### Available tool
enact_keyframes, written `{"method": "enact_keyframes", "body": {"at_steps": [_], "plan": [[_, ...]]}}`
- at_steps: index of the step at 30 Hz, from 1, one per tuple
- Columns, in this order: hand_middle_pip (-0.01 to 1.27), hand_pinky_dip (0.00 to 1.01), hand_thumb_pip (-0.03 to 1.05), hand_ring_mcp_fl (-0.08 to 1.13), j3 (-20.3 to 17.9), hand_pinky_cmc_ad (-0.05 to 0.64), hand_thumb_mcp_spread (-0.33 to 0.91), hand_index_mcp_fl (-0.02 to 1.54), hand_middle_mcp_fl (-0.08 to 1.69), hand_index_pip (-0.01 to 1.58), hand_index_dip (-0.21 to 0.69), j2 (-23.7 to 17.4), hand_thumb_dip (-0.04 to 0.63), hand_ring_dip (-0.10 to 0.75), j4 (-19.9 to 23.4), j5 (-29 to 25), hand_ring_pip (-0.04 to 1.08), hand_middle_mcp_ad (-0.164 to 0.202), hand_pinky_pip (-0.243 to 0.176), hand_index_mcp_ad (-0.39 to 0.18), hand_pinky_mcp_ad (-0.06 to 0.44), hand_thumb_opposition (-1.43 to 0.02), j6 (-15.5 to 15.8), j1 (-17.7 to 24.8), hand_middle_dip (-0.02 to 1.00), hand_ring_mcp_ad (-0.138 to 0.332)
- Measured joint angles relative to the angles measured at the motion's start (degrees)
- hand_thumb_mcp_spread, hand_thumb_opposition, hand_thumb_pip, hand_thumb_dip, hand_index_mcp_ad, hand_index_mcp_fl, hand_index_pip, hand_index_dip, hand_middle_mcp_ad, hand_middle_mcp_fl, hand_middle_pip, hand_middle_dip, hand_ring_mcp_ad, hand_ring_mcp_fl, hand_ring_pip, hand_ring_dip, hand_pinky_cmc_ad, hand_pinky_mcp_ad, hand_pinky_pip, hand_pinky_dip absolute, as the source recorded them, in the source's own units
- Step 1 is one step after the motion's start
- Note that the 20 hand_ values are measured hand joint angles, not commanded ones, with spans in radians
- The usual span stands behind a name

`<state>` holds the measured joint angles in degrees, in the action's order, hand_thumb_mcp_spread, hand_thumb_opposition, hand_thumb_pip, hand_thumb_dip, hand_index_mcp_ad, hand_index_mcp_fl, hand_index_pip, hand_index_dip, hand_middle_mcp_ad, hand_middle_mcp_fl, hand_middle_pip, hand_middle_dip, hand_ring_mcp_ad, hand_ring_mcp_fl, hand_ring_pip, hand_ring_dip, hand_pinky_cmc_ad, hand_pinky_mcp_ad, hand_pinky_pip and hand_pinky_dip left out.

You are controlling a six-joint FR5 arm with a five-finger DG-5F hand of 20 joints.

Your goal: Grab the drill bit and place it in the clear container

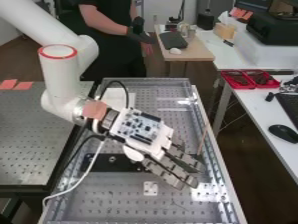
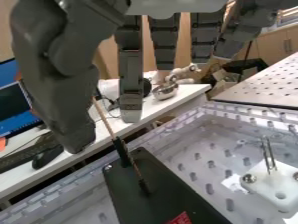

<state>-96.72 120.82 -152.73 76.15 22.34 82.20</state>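
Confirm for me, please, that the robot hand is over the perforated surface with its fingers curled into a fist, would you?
Not quite: the fingers are straight, not curled into a fist, as the wrist view shows. The robot hand is indeed over the perforated surface.

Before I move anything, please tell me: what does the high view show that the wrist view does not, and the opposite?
High view: the white arm, the circuit board on the back of the hand, and the red bins.

Wrist view: the metal bowl on the desk, and wooden cabinets behind.

Both: the hand, a thin copper-brown rod, perhaps the drill bit, and the clear perforated tray.
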Motion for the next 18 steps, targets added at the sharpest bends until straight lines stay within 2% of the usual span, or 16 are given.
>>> {"method": "enact_keyframes", "body": {"at_steps": [1, 8, 10, 18], "plan": [[0.15, 0.21, 0.57, 0.03, 0.32, 0.208, 0.37, 0.27, 0.07, 1.13, 0.122, 0.29, 0.236, 0.003, -0.05, 0.24, 0.08, 0.112, -0.138, -0.023, 0.148, -0.85, 0.09, -0.08, 0.11, 0.216], [0.15, 0.19, 0.57, 0.03, 1.34, 0.208, 0.40, 0.29, 0.09, 1.22, 0.126, 1.32, 0.237, 0.003, 0.40, 0.68, 0.08, 0.112, -0.138, -0.023, 0.150, -0.84, 1.07, -0.36, 0.13, 0.215], [0.15, 0.19, 0.57, 0.03, 1.64, 0.208, 0.42, 0.30, 0.13, 1.23, 0.133, 1.71, 0.239, 0.003, 0.83, 0.73, 0.08, 0.108, -0.129, -0.035, 0.152, -0.85, 1.44, -0.46, 0.13, 0.215], [0.15, 0.18, 0.57, 0.03, 2.29, 0.208, 0.43, 0.38, 0.14, 1.25, 0.140, 2.55, 0.239, 0.003, 1.61, 1.31, 0.08, 0.110, -0.129, -0.056, 0.147, -0.87, 1.87, -0.61, 0.14, 0.218]]}}
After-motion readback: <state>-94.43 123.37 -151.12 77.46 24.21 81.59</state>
